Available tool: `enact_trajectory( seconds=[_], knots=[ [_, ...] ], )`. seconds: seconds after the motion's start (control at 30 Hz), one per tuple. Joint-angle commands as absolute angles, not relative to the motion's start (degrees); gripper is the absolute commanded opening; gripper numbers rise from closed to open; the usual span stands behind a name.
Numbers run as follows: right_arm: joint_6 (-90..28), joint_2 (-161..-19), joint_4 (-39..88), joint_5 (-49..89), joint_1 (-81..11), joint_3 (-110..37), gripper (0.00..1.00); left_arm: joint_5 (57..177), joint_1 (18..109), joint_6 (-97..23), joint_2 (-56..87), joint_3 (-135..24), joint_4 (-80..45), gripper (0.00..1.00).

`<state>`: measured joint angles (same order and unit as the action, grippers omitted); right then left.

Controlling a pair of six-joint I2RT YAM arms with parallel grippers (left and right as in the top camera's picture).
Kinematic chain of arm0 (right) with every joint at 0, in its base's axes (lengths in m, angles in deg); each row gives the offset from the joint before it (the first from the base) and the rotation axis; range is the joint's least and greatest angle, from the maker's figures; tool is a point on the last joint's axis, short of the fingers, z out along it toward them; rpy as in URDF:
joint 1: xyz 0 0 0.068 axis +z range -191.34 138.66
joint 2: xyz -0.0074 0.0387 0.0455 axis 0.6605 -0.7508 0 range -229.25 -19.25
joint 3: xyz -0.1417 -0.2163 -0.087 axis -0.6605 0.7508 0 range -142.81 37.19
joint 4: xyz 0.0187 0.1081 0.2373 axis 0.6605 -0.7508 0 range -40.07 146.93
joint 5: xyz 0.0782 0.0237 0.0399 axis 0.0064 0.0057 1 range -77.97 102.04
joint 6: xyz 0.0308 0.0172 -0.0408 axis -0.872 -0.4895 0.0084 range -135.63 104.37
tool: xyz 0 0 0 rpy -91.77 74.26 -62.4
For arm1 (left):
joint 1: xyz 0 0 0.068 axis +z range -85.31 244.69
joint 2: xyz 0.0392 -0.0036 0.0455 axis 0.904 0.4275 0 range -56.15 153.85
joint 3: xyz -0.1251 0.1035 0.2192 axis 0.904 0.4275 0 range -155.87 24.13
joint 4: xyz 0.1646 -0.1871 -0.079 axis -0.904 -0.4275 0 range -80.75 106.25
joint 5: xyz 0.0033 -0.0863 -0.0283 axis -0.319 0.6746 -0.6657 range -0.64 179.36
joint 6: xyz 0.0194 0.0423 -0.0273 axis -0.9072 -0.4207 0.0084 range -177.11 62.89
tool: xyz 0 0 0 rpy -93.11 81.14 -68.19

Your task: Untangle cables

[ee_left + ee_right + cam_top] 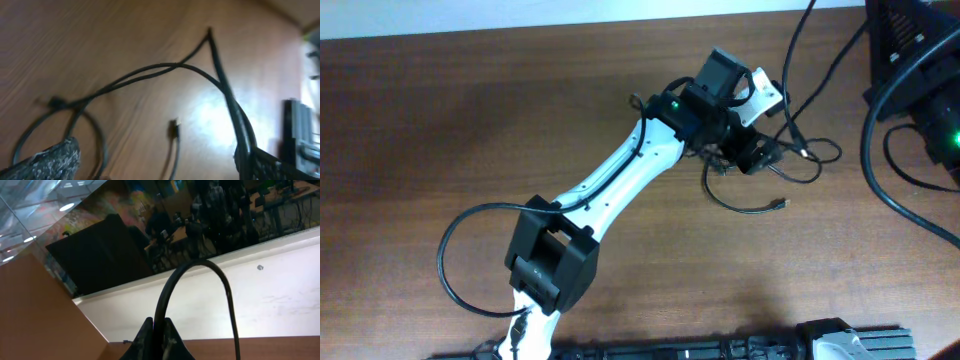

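The cables [790, 170] are thin black cords lying in a loose tangle right of the table's middle, one small plug end [781, 205] pointing to the right. My left gripper [758, 155] hangs over the left side of that tangle and stands open. In the left wrist view, crossing strands [165, 67] run over the wood, and a plug end [174, 127] lies between the wide-apart fingers [55, 160]. My right gripper [159, 330] is shut and looks toward a wall. A thick black wire [200, 265] arcs up in line with its fingertips.
Thick black robot wires [868, 150] curve down the right side beside dark equipment [920, 50]. The left arm's own wire [445, 260] loops out at the front left. Part of the right arm [850, 340] sits at the bottom edge.
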<state>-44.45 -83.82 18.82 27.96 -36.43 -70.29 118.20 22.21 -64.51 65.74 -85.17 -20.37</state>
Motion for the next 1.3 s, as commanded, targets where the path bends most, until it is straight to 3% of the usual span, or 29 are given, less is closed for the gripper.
enact_trajectory(
  seconds=[0.0, 0.67, 0.87, 1.03, 1.27],
  knots=[
    [-45.08, -83.28, 20.15, 27.87, -36.57, -71.54, 0.04, 102.24, 23.77, -61.82, 66.05, -85.47, -23.98, 0.99],
    [-44.62, -83.28, 22.56, 16.05, -36.61, -72.87, 0.04, 96.93, 40.81, -61.85, 66.05, -85.43, -38.76, 0.99],
    [-42.59, -83.30, 23.59, 13.05, -36.61, -73.02, 0.04, 97.33, 41.05, -61.89, 66.05, -85.43, -40.18, 0.99],
    [-37.65, -83.28, 26.84, 5.01, -36.61, -73.09, 0.04, 101.24, 40.79, -64.31, 66.05, -85.43, -40.96, 0.99],
    [-21.32, -83.41, 36.37, -11.10, -36.61, -74.88, 0.04, 103.77, 40.73, -64.47, 66.05, -85.43, -41.55, 0.99]
  ],
)
